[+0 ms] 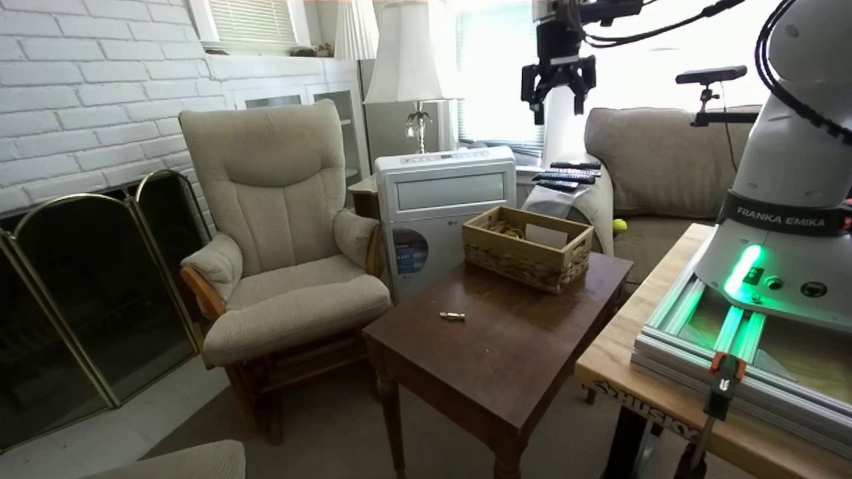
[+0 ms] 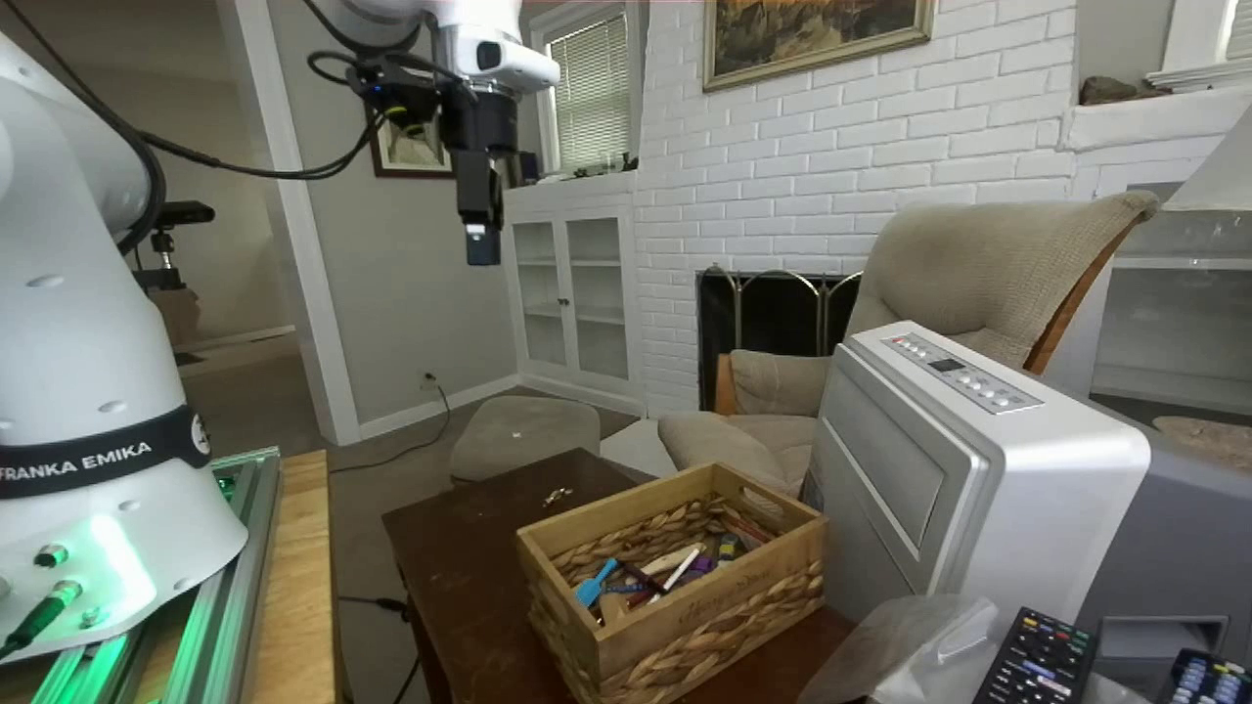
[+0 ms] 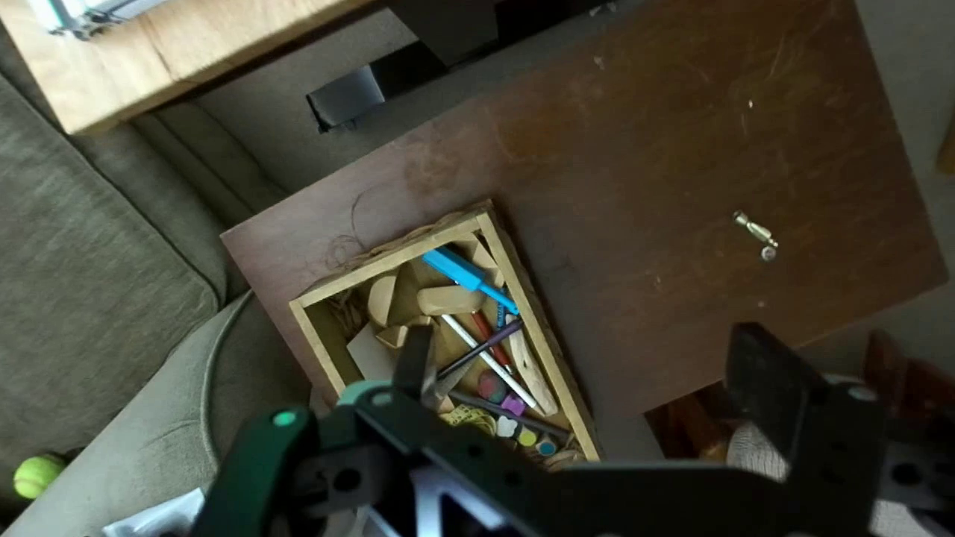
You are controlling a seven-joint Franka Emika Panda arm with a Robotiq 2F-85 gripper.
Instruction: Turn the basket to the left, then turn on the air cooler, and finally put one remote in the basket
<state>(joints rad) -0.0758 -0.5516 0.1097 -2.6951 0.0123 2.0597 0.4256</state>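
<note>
Hanging high over the counter [image 1: 459, 366], the black jaws stand spread wide apart, with nothing held between the flat-sided fingers [image 3: 768, 380]. Below them sits the basket [image 1: 532, 263], a low rectangular box with smooth pale wooden rims over thick, knobbly woven sides, resting on the counter's scuffed reddish-brown wood. Also lower than the jaws, just beside the basket, stands the air cooler [image 1: 446, 219], a boxy case in smooth silvery white. Both exterior views show the grey button panel [image 2: 963, 373] on its flat top; in an exterior view alone, a round dark label [image 1: 409, 251] shows on its front. Lower than the jaws, slim dark remotes [image 1: 566, 178] lie atop the padded cloth sofa arm [image 1: 594, 206], and in an exterior view their tiny keys show, with crinkled clear plastic [image 2: 905, 645] beside them. The wrist view looks down past the jaws into the basket, onto a flat blue tool [image 3: 464, 274], a slim white stick [image 3: 489, 363] and a thin white card [image 3: 371, 354]. A shiny brass fitting [image 3: 755, 227] lies below the jaws, on the counter. A fuzzy yellow-green ball [image 3: 39, 476] shows in the wrist view and an exterior view.
</note>
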